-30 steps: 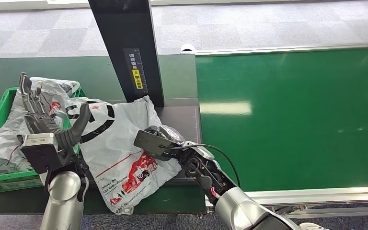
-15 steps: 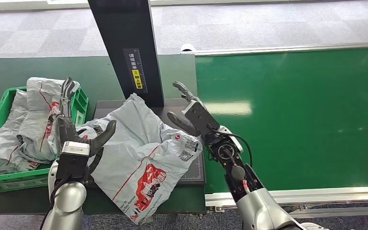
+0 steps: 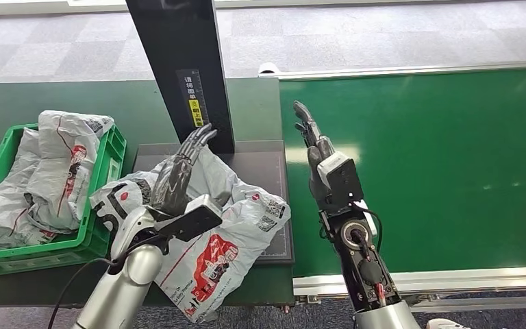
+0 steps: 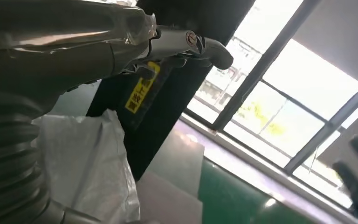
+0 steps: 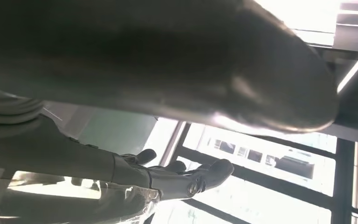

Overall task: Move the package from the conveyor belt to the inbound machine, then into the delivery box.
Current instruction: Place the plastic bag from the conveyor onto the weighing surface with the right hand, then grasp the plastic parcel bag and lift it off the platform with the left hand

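Observation:
The package [image 3: 227, 236], a crumpled grey-white bag with red print, lies on the dark plate [image 3: 259, 159] of the inbound machine and hangs over its near edge. My left hand [image 3: 178, 177] is over the bag's far part, fingers straight and apart, pointing at the black column [image 3: 181, 62]. It holds nothing. My right hand [image 3: 320, 156] is raised over the left edge of the green conveyor belt [image 3: 438, 171], fingers straight, empty. In the left wrist view the hand [image 4: 186, 42] reaches past the bag [image 4: 86, 158] toward the column [image 4: 168, 93].
A green crate [image 3: 112, 149] with several similar grey bags [image 3: 55, 168] stands at the left on the dark green table. The column rises between the crate and the belt. The belt's silver near rail [image 3: 452, 279] runs along the front.
My right hand let go of the package and rose to the belt's edge. My left hand swung from the crate side to over the bag. The bag slid and crumpled on the plate.

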